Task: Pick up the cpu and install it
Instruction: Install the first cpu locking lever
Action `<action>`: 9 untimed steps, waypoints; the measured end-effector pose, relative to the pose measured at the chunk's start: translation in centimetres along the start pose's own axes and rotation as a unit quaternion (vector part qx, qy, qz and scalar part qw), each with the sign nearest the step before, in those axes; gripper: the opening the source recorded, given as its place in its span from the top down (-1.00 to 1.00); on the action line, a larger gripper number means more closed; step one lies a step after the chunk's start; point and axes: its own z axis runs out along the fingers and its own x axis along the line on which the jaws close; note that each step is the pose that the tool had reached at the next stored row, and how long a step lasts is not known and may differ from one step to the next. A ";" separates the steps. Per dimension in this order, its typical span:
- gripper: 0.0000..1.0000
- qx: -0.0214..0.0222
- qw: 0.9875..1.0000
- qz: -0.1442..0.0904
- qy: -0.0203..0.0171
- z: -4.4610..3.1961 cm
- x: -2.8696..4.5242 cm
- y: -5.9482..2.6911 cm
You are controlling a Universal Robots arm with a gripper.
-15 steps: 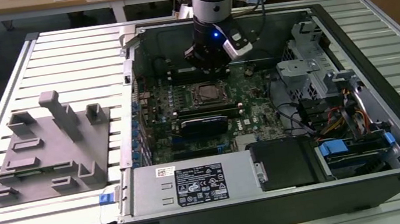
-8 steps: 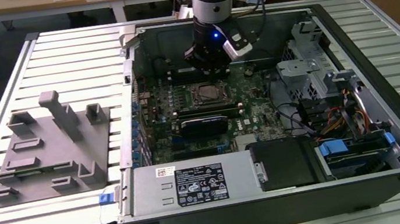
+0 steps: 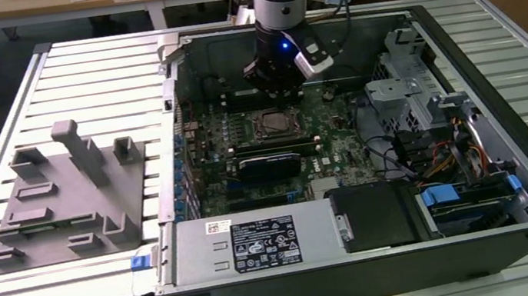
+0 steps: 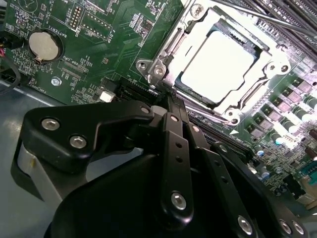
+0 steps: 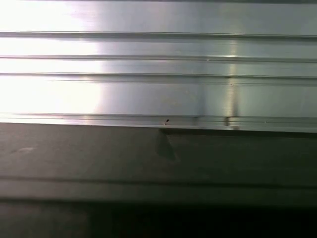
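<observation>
Gripper beside seated cpu

white label on the power supply, print too small to read, perhaps certification marks

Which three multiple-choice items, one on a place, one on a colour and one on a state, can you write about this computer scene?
1. Where does the cpu lie?
A. on the grey tray
B. in the socket on the motherboard
C. on the table slats

2. What colour is the motherboard?
A. red
B. green
C. white

3. In what state is the computer case?
A. open, its inside visible
B. closed by a panel
C. wrapped in foil

Answers: B, the silvery chip sits inside the socket frame in the second wrist view; B, the board is green; A, the exterior view shows the parts inside.
</observation>
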 end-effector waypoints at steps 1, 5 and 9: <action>0.79 0.002 1.000 0.000 0.000 0.04 -0.01 0.00; 0.79 0.012 1.000 0.000 0.000 0.42 -0.10 -0.01; 0.79 0.014 1.000 0.000 0.000 0.46 -0.16 0.00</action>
